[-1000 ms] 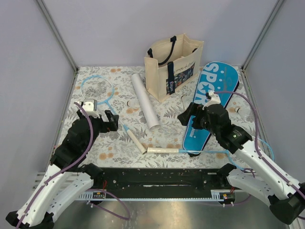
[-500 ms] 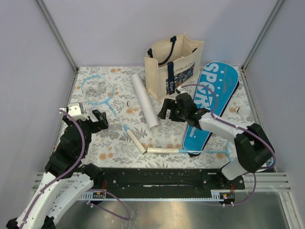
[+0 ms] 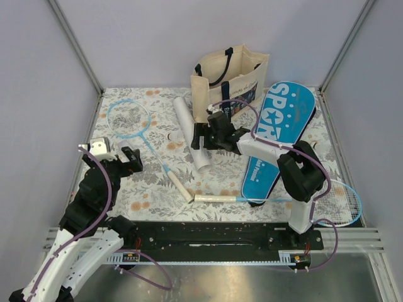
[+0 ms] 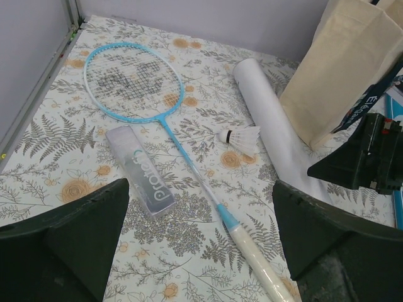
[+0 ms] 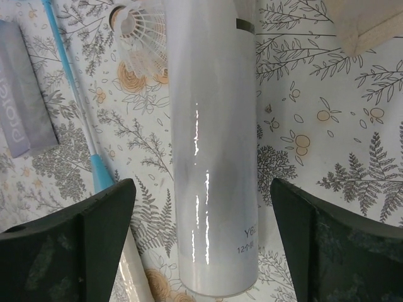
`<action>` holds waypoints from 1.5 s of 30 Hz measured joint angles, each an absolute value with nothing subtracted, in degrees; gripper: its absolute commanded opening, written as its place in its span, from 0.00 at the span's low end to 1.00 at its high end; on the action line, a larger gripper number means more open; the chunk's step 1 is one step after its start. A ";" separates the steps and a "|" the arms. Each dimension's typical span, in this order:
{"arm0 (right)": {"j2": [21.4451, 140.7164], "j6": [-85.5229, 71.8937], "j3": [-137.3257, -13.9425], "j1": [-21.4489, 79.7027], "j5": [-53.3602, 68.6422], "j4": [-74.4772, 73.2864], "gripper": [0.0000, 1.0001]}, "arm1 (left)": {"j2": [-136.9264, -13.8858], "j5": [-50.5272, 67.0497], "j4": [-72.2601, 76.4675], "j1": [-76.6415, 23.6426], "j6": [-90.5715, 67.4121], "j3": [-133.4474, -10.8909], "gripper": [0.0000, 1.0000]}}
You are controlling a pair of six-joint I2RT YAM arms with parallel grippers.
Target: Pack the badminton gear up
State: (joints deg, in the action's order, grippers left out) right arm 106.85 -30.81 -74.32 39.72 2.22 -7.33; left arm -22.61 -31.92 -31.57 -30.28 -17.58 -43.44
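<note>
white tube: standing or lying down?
Lying down. The white tube rests lengthwise on the table; the right wrist view looks down on its long side, framed by the open right tool.

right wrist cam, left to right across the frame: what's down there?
grey lettered packet → light-blue racket shaft → shuttlecock → long white tube → cream tote bag, only its corner showing at top right

Was a robot lab test cell, plain grey wall panels (image 3: pixel 157 38) w/ alu frame posts (image 3: pixel 74 45), floral-covered table (image 3: pixel 145 182), arms (image 3: pixel 88 195) bolted to black rail (image 3: pixel 208 234), loose purple cables (image 3: pixel 115 182).
</note>
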 measured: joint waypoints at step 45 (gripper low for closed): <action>89.08 -27.11 -49.19 40.32 7.27 5.78 0.50 | -48.97 -13.26 -32.49 -24.67 -39.88 -50.15 0.99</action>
